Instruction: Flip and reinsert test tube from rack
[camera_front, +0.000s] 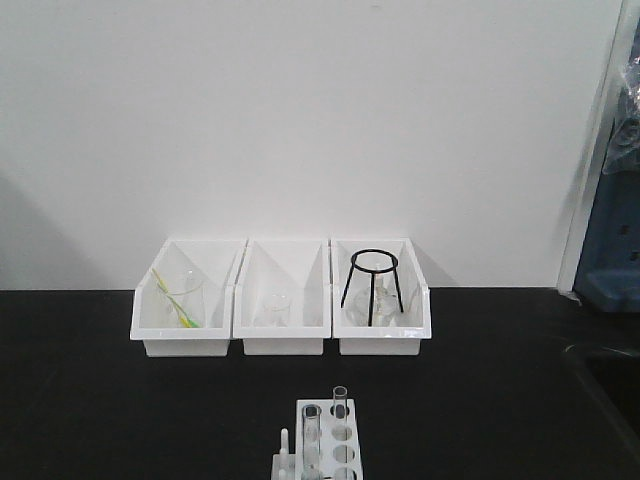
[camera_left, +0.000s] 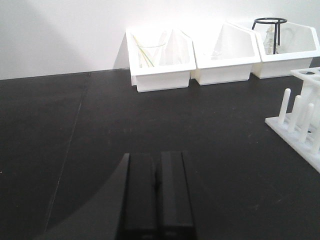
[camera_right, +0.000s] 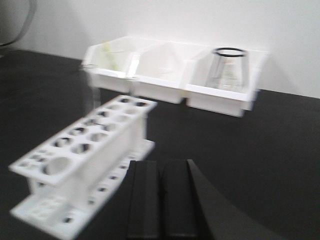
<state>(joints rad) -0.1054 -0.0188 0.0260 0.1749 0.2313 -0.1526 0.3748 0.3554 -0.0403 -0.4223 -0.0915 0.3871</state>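
Near the tabletop's front edge, the rack holds two test tubes; both my hands are pressed together, empty. No writing is readable.

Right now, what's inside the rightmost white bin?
A black wire tripod stand stands in the rightmost bin, with clear glassware under its ring. The bin's front wall hides the bases, so the floor is unseen.

Two clear glass tubes are standing upright in the white rack: the test tube and its twin.
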